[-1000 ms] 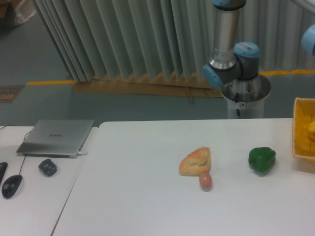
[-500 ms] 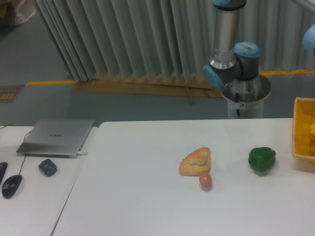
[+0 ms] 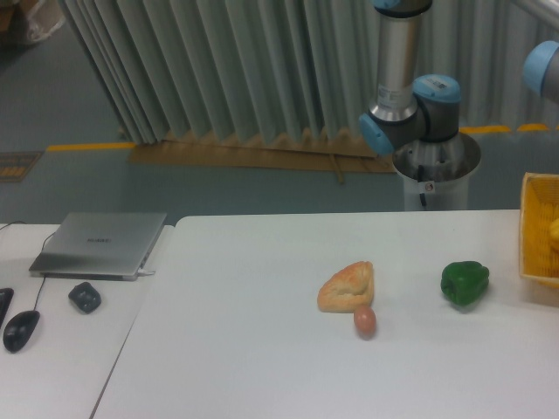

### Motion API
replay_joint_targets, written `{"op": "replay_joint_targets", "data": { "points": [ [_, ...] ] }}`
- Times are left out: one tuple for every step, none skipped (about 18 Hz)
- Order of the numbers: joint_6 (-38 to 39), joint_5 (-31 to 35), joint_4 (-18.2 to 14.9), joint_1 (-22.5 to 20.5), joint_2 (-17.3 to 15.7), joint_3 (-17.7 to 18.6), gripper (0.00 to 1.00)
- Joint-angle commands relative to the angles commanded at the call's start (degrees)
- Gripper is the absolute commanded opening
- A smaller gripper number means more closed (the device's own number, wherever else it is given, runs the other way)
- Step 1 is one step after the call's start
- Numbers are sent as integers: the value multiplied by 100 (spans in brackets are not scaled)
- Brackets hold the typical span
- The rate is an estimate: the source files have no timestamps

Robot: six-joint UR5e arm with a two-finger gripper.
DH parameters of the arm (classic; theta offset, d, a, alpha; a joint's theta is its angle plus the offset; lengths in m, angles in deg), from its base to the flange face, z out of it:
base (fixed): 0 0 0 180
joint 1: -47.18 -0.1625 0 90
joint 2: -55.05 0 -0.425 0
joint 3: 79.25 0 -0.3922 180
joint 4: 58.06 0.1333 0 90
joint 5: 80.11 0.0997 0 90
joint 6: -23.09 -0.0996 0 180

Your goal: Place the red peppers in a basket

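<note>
No red pepper shows anywhere in this view. The yellow mesh basket [image 3: 539, 229] stands at the right edge of the white table [image 3: 262, 349], cut off by the frame. Only the arm's base and lower joints [image 3: 410, 113] rise behind the table, with a blue joint [image 3: 543, 68] at the top right edge. The gripper is out of view.
A green bell pepper [image 3: 464, 283] sits left of the basket. A bread piece [image 3: 348, 286] and a small brown egg [image 3: 364, 322] lie mid-table. On the left desk are a closed laptop [image 3: 99, 243], a dark object [image 3: 85, 297] and a mouse [image 3: 20, 330].
The blue arm joint at the top right has shifted slightly up and left. The objects on the table have not moved.
</note>
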Motion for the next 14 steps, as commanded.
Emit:
{"op": "replay_joint_targets", "data": {
  "points": [
    [176, 17, 71, 132, 17, 0, 100],
    [360, 70, 115, 255, 35, 0, 100],
    [449, 140, 115, 326, 44, 0, 100],
    [685, 219, 150, 457, 53, 0, 100],
    [940, 246, 229, 554, 53, 0, 100],
    [1142, 263, 273, 633, 79, 0, 100],
    [1257, 264, 282, 721, 97, 0, 100],
    [1337, 264, 274, 800, 88, 0, 100],
    [1416, 264, 274, 871, 88, 0, 100],
    [1521, 264, 274, 958, 97, -9, 100],
    [1696, 264, 274, 1037, 97, -17, 100],
    [1907, 255, 291, 1125, 114, -18, 100],
    [2161, 255, 352, 1274, 167, -35, 100],
    [2277, 264, 440, 1354, 184, -35, 100]
  ]
}}
